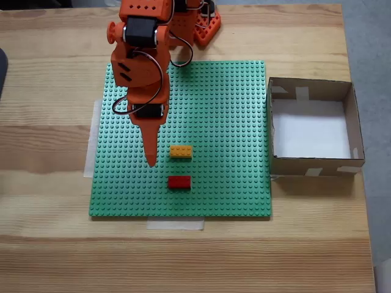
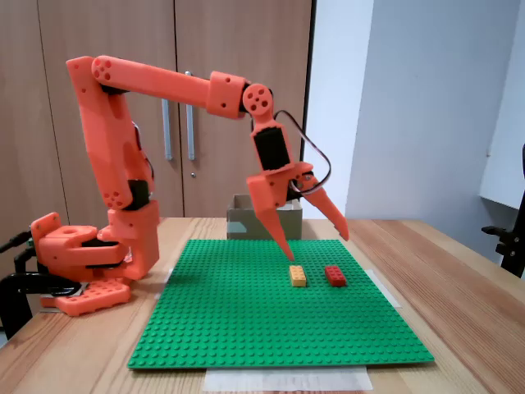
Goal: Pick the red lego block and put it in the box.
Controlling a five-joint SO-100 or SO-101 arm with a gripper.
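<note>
Arm: the orange arm (image 2: 156,82) goes up from its base at the left of the side-on fixed view, reaches out flat across the top, then bends at the wrist so the gripper (image 2: 316,245) points down at the green baseplate (image 2: 271,328). In the top-down fixed view the gripper (image 1: 151,160) comes down from the top edge and its tip sits over the left-middle of the plate.

Jaws: pretty wide open, nothing in them. From the side one finger points nearly straight down, the other splays out toward the right.

Height: tips hang just above the plate, not touching any brick as far as I can see.

Red lego block: the red lego block (image 1: 179,182) lies flat on the plate, toward the front edge in the top-down view, right of the gripper tip and apart from it. From the side it (image 2: 335,276) sits below the splayed finger.

Yellow-orange brick: the yellow-orange brick (image 1: 181,151) is just above the red one in the top-down view, small gap between them, closest brick to the gripper tip.

Box: the box (image 1: 311,162) sits on the wooden table (image 1: 49,256) against the plate's right edge in the top-down view, white bottom showing.
</note>
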